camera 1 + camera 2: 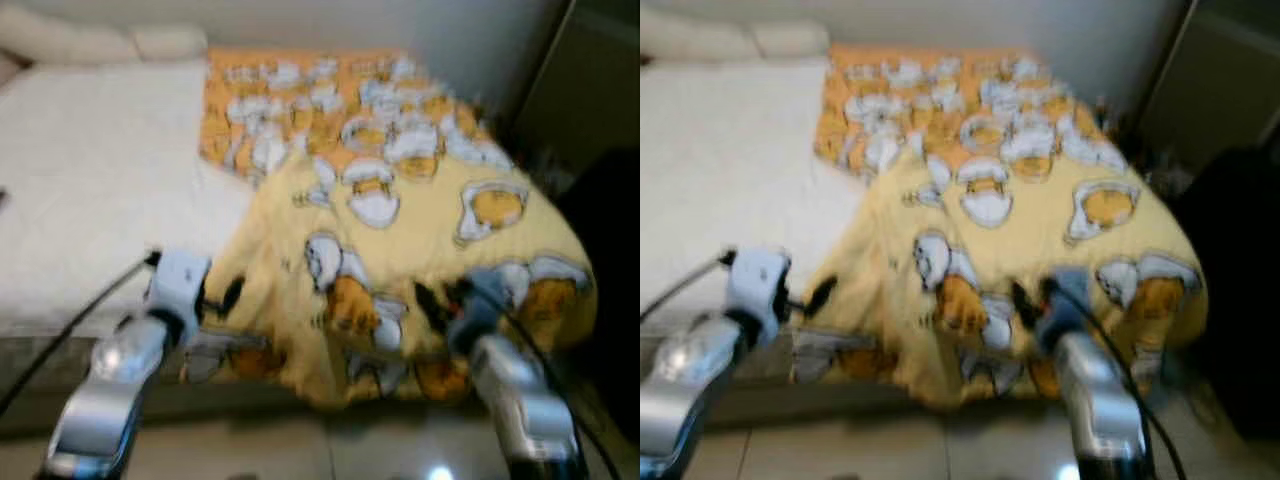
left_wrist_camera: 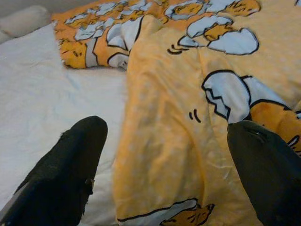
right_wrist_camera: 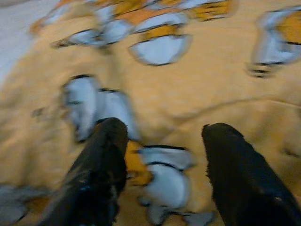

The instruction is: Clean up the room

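A yellow and orange cartoon-print blanket (image 1: 400, 220) lies rumpled over the right half of a bed, its edge hanging off the foot. My left gripper (image 1: 215, 295) is held out at the blanket's left hanging edge, fingers (image 2: 70, 174) open with the fabric (image 2: 174, 141) between and beyond them. Over the blanket's lower right part is my right gripper (image 1: 440, 300), also open, its fingers (image 3: 101, 174) spread just above the cloth (image 3: 164, 94). Nothing is held by either. The head views are blurred.
A white sheet (image 1: 90, 180) covers the bed's left half, with pale pillows (image 1: 100, 42) at the head. A dark object (image 1: 610, 250) stands to the right of the bed by the wall. Glossy tiled floor (image 1: 300, 450) lies below the bed's foot.
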### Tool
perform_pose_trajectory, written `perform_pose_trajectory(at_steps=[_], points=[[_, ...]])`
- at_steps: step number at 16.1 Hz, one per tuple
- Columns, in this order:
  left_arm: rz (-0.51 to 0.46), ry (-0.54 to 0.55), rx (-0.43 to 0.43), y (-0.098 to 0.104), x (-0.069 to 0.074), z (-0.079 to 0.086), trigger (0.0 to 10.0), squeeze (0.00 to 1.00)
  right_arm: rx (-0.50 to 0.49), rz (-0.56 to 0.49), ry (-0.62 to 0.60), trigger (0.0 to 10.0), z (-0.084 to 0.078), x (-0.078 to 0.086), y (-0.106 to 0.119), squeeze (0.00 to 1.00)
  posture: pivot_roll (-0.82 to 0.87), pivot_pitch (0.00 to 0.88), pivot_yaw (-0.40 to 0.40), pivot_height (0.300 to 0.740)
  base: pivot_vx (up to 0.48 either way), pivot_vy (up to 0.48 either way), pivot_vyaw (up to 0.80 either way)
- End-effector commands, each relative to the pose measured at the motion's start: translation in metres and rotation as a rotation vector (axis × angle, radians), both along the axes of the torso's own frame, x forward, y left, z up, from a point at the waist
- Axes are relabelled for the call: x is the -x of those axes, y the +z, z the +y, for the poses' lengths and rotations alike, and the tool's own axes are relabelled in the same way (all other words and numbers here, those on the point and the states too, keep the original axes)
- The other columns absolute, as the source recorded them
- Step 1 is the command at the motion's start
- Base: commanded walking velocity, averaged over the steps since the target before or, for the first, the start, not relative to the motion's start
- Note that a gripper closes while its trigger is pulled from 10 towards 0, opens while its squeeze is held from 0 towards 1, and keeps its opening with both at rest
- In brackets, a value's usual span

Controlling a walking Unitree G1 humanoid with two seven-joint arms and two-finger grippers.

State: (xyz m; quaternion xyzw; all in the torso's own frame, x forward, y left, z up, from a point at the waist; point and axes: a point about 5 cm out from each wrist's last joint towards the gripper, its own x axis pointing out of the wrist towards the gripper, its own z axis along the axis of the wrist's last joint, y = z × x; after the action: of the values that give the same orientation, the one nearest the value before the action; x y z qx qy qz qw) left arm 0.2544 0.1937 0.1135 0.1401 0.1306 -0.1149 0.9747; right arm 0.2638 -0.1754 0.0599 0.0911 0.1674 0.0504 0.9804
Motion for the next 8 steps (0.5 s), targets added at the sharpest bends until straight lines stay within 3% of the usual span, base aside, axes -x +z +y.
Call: perform_pose_trajectory(at_steps=[1, 4, 6, 8], points=[[-0.012, 0.009, 0.005, -0.003, -0.002, -0.006, 10.0, 0.0, 0.024, -0.047, -0.047, 10.0, 0.0, 0.001, 0.005, 1.0, -0.05, 0.0, 0.01, 0.74, 0.0, 0.428, 0.0], [-0.005, 0.07, 0.032, -0.011, 0.0, -0.004, 10.0, 0.0, 0.072, -0.073, -0.039, 10.0, 0.002, -0.001, 0.005, 1.0, -0.03, 0.0, -0.013, 0.74, 0.0, 0.426, 0.0], [-0.001, 0.121, 0.044, -0.013, 0.001, 0.002, 10.0, 0.0, 0.163, -0.095, -0.044, 10.0, 0.0, -0.004, 0.006, 1.0, -0.03, 0.0, -0.024, 0.74, 0.0, 0.424, 0.0], [-0.004, 0.144, 0.048, -0.015, 0.002, 0.003, 10.0, 0.0, 0.122, -0.117, 0.006, 10.0, 0.006, -0.005, 0.009, 1.0, -0.02, 0.0, -0.02, 0.74, 0.0, 0.424, 0.0]])
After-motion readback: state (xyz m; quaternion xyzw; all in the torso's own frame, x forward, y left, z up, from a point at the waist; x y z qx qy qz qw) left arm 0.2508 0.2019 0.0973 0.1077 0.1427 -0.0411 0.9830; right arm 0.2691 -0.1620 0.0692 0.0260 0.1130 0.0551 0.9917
